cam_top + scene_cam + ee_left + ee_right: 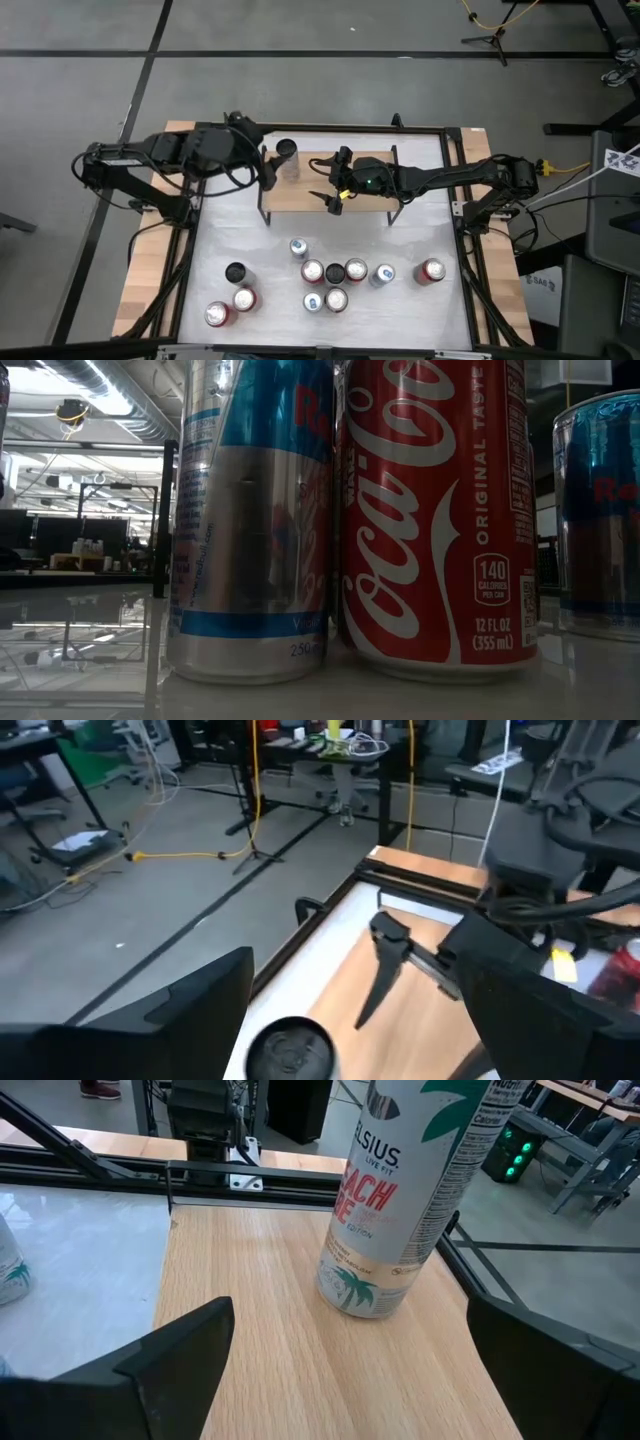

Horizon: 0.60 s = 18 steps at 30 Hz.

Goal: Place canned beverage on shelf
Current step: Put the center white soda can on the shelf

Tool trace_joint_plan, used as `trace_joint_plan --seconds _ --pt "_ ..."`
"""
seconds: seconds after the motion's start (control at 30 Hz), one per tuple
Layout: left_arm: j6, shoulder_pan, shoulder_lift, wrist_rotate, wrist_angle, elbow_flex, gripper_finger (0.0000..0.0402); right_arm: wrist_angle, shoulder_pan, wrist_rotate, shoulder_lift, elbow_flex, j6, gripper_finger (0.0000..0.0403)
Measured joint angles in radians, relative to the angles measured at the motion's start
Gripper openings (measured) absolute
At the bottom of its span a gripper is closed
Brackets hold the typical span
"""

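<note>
Standing upright on the shelf [330, 192], the tall slim can [286, 152] sits at the plank's 9 o'clock end. Left tool [268, 168] is released, fingers spread just beside the can, not gripping. Right tool [332, 183] hovers over mid-shelf, also released, pointing toward 9 o'clock at the can. Other cans [335, 272] cluster on the worktop [420, 310] at 6 o'clock.

Both arms are dark, almost black, built of blocky jointed segments with loose black cables looped along them. The left tool [268, 168] has two flat, matte black fingers. The right tool [328, 184] has slim tapering black fingers, a small green light and a yellow tag on its wrist.
</note>
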Motion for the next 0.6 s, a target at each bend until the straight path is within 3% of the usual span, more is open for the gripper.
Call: trace_joint_plan --seconds 0.33,0.6 --pt "0.052 0.027 0.001 0.145 -0.101 0.0 0.0342 0.0 0.0 -0.01 0.0 0.0 0.0 0.0392" --pt "0.056 0.038 0.001 0.136 -0.229 0.0 0.0342 0.001 0.0 -0.022 0.0 0.0 0.0 0.0392"
